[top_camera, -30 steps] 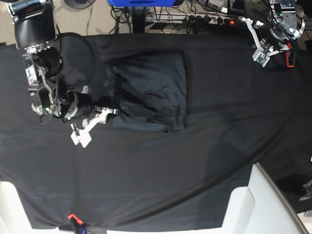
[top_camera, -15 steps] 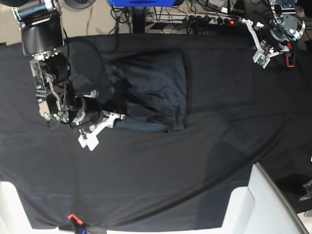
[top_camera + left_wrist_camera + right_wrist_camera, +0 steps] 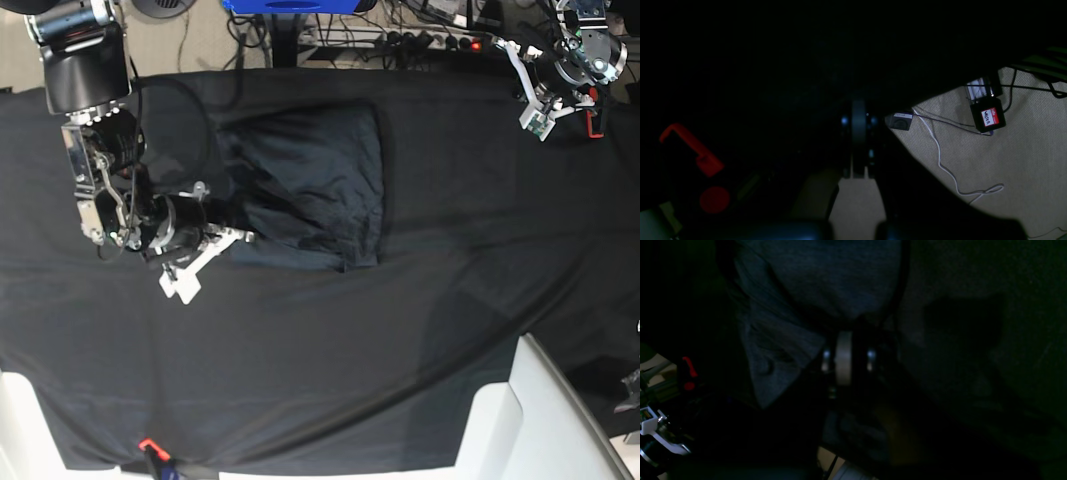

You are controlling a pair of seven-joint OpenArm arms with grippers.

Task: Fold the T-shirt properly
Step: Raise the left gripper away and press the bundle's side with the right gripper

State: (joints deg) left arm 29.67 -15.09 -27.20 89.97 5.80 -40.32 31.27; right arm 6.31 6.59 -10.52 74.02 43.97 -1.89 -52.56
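The T-shirt point(image 3: 310, 190), a soft charcoal knit folded to a rumpled rectangle, lies upper centre of the base view on the smooth black-draped counter point(image 3: 400, 350). The right end effector point(image 3: 240, 237) is clamped at its lower-left edge, apparently pinching cloth; next, probably lifting that edge across. The left end effector point(image 3: 535, 118) sits closed and empty, upper right.

t-shirt point(image 3: 310, 185) | dark charcoal-grey knit | folded to a wrinkled rectangle | flat on table's far-centre part
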